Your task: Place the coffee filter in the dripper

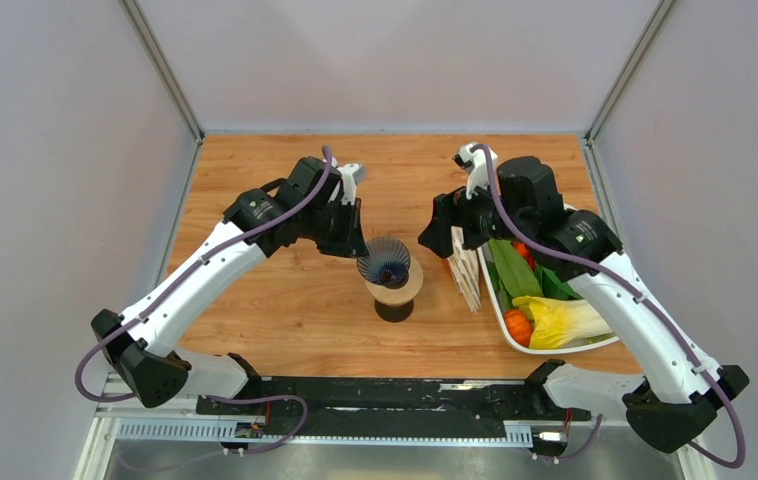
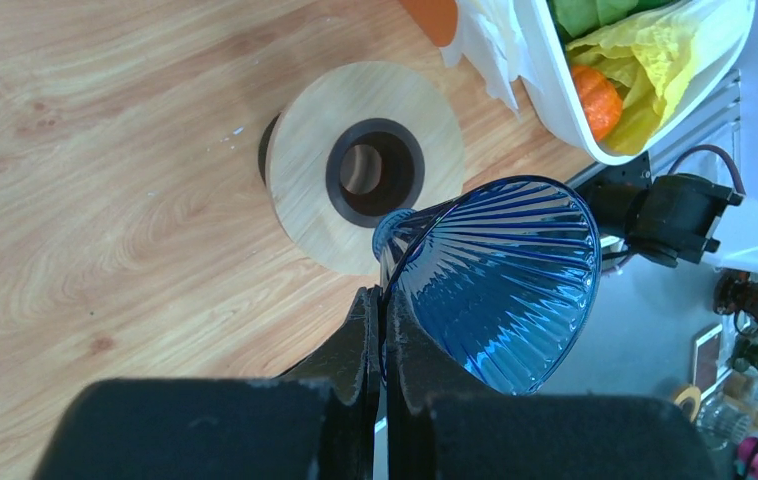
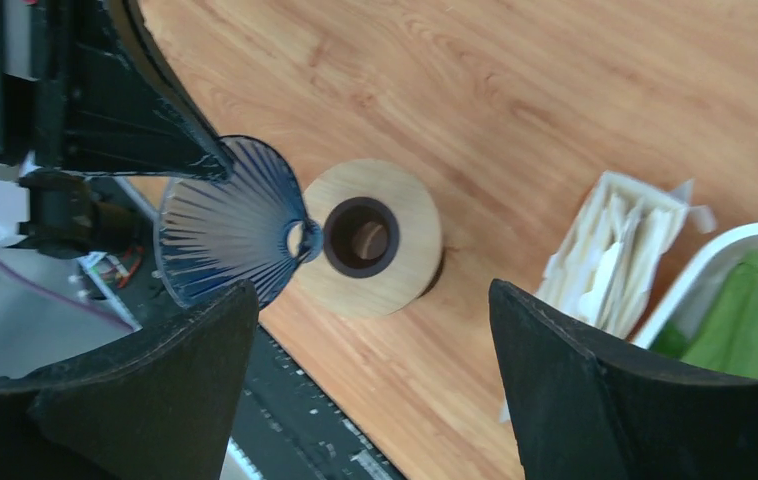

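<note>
The left claw (image 2: 383, 312) is pinched narrow on the rim of the dripper (image 2: 500, 285), one finger inside the ribbed cone and one outside. The dripper hangs tilted from the fingertips, with its wide mouth turned back toward the claw and its narrow end pointing away. Just beyond that narrow end lies a tan wooden ring (image 2: 305, 200) with a dark centre hole. The tip sits over the ring's edge, and whether they touch cannot be told. To the right, the right claw (image 3: 372, 292) stands wide with nothing between its fingers, and the ring lies under the gap between them. Off the right claw's right finger stands an upright stack of white filters (image 3: 615, 250), from which a single coffee filter cannot be told apart. Just past the stack sits a white bowl (image 3: 715, 250) of green, yellow and orange produce.
</note>
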`<state>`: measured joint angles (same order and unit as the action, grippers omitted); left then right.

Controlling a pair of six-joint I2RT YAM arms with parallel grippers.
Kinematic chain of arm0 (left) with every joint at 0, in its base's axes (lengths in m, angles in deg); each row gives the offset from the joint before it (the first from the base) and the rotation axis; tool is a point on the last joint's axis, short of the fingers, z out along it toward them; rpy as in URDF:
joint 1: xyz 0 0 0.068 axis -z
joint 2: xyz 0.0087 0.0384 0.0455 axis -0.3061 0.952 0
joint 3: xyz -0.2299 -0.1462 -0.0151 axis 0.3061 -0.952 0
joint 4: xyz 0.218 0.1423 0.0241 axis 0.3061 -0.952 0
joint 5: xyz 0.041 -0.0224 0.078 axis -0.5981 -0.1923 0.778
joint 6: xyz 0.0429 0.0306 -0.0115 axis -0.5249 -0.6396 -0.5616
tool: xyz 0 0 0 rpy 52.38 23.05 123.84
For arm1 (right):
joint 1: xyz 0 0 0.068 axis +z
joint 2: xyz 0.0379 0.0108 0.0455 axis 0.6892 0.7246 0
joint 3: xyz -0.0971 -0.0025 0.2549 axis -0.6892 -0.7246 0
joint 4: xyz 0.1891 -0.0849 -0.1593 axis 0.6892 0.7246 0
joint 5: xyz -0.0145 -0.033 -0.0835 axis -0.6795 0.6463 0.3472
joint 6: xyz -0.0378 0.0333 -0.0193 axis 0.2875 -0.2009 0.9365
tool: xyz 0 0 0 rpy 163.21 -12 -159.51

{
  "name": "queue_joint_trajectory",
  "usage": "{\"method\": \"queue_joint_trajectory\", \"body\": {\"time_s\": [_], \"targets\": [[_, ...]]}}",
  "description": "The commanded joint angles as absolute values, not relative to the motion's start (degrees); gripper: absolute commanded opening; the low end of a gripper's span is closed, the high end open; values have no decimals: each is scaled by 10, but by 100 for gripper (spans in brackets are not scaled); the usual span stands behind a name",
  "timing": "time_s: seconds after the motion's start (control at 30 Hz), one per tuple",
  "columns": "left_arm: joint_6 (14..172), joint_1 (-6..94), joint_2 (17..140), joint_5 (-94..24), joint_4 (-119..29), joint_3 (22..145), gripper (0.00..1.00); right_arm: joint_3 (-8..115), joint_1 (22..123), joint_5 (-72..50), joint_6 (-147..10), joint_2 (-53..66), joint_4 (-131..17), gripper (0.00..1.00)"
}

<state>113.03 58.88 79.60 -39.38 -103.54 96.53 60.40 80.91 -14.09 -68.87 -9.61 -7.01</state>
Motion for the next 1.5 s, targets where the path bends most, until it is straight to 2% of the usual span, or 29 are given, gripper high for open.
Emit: {"method": "queue_joint_trajectory", "body": {"time_s": [0.0, 0.3, 0.5, 0.7, 0.87, 1.17, 1.47], "targets": [[1163, 588, 795, -394, -962, 952, 0, 574, 800, -230, -802, -109, -134, 87], [1174, 588, 802, -399, -928, 917, 0, 534, 800, -242, -833, -90, -164, 81], [1169, 588, 801, -391, -910, 891, 0, 521, 799, -239, -809, -73, -175, 68], [1147, 588, 827, -397, -886, 888, 0, 493, 797, -244, -789, -71, -176, 61], [1144, 587, 840, -390, -886, 882, 0, 476, 783, -235, -783, -64, -173, 58], [1144, 588, 843, -374, -893, 873, 0, 467, 759, -309, -801, -35, -179, 49], [1144, 588, 849, -378, -887, 866, 0, 451, 759, -324, -819, -27, -195, 45]]}}
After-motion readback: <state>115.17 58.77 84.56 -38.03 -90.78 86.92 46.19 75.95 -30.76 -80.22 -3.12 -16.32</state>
